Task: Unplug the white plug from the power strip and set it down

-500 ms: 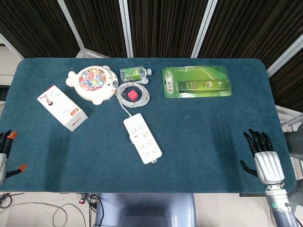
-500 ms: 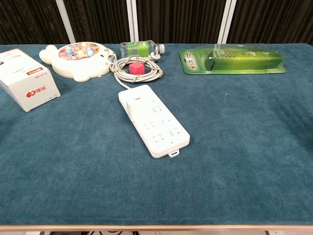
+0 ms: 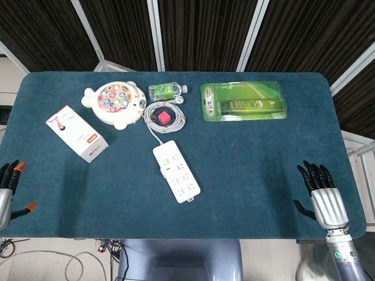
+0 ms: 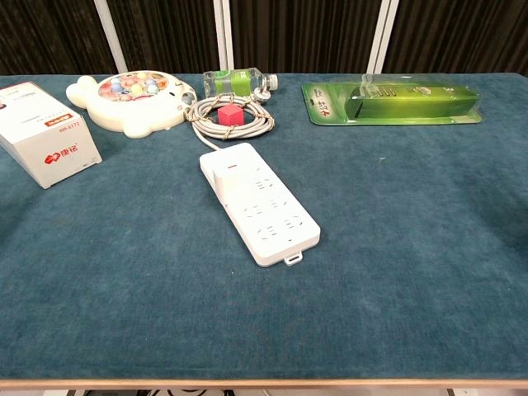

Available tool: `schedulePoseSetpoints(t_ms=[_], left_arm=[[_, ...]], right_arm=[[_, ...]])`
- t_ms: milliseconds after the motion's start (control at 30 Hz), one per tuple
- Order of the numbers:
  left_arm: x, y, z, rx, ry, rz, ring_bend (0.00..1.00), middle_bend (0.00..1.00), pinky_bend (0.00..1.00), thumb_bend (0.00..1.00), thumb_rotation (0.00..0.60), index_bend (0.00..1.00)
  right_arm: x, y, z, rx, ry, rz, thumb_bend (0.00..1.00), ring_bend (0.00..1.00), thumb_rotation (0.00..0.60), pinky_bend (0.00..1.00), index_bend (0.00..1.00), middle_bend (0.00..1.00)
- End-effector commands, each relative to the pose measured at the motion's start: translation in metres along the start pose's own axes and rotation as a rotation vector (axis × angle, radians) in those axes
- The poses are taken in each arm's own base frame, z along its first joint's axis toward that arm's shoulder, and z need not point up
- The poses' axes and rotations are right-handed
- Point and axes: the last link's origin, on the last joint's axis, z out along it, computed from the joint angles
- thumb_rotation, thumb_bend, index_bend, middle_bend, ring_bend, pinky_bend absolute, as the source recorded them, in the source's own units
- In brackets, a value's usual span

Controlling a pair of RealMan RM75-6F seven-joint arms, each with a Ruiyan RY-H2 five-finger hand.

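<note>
Both idle, fingers spread, holding nothing: right robot hand (image 3: 321,196), left robot hand (image 3: 7,190). Best to pin the power strip (image 3: 176,172), then pull the white plug (image 4: 221,178) straight up, no wiggling sideways.

**Open cloth around the power strip**

Bare cloth lies left, right and in front of the power strip (image 3: 176,172). Behind it crowd the coiled cable (image 3: 164,116), toy fish board (image 3: 115,104) and bottle (image 3: 166,90); the green package (image 3: 243,101) sits behind-right.

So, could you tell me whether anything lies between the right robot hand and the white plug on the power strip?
Nothing visible does. Only bare table lies between the right robot hand and the white plug on the power strip; the cable coil sits beyond it.
</note>
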Motion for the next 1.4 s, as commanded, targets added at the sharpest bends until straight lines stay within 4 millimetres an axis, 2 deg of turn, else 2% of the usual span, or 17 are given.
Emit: schedulePoseSetpoints(t_ms=[33, 133, 267, 333, 467, 567, 700, 1033, 1267, 1400], left_arm=[[0.001, 0.004, 0.004, -0.007, 0.005, -0.002, 0.01, 0.00, 0.00, 0.01, 0.600, 0.01], [0.003, 0.009, 0.010, -0.021, 0.007, -0.003, 0.01, 0.00, 0.00, 0.01, 0.600, 0.02], [0.011, 0.023, 0.029, -0.056, 0.012, -0.010, 0.01, 0.01, 0.00, 0.01, 0.600, 0.02], [0.017, 0.031, 0.038, -0.078, 0.012, -0.014, 0.01, 0.01, 0.00, 0.01, 0.600, 0.03], [0.030, 0.057, 0.061, -0.139, 0.005, -0.035, 0.01, 0.01, 0.00, 0.01, 0.600, 0.03], [0.039, 0.081, 0.078, -0.190, -0.002, -0.046, 0.01, 0.02, 0.00, 0.01, 0.600, 0.04], [0.046, 0.115, 0.096, -0.263, -0.028, -0.039, 0.01, 0.02, 0.00, 0.01, 0.600, 0.05], [0.048, 0.176, 0.122, -0.380, -0.076, -0.014, 0.01, 0.03, 0.00, 0.01, 0.600, 0.06], [0.045, 0.210, 0.134, -0.438, -0.119, -0.008, 0.01, 0.03, 0.00, 0.01, 0.600, 0.07], [0.041, 0.224, 0.137, -0.468, -0.134, 0.016, 0.01, 0.04, 0.00, 0.01, 0.600, 0.07]], right_arm=[[-0.001, -0.004, 0.001, 0.019, 0.000, -0.009, 0.32, 0.00, 0.600, 0.00, 0.00, 0.00], [-0.004, -0.011, 0.005, 0.055, -0.013, -0.013, 0.32, 0.00, 0.600, 0.00, 0.00, 0.00], [-0.007, -0.033, 0.013, 0.154, -0.027, -0.011, 0.33, 0.00, 0.600, 0.00, 0.00, 0.00], [-0.008, -0.045, 0.016, 0.202, -0.029, -0.018, 0.38, 0.00, 0.600, 0.01, 0.00, 0.00], [-0.013, -0.080, 0.021, 0.318, -0.050, -0.040, 0.60, 0.00, 0.600, 0.03, 0.00, 0.02], [-0.021, -0.106, 0.022, 0.390, -0.090, -0.064, 0.72, 0.01, 0.600, 0.03, 0.00, 0.03], [-0.036, -0.141, 0.022, 0.476, -0.147, -0.090, 0.81, 0.01, 0.600, 0.04, 0.00, 0.04], [-0.067, -0.193, 0.030, 0.553, -0.228, -0.107, 0.84, 0.01, 0.600, 0.04, 0.00, 0.05], [-0.078, -0.216, 0.040, 0.567, -0.251, -0.110, 0.84, 0.02, 0.600, 0.06, 0.00, 0.05], [-0.084, -0.222, 0.046, 0.561, -0.265, -0.104, 0.84, 0.02, 0.600, 0.06, 0.00, 0.05]])
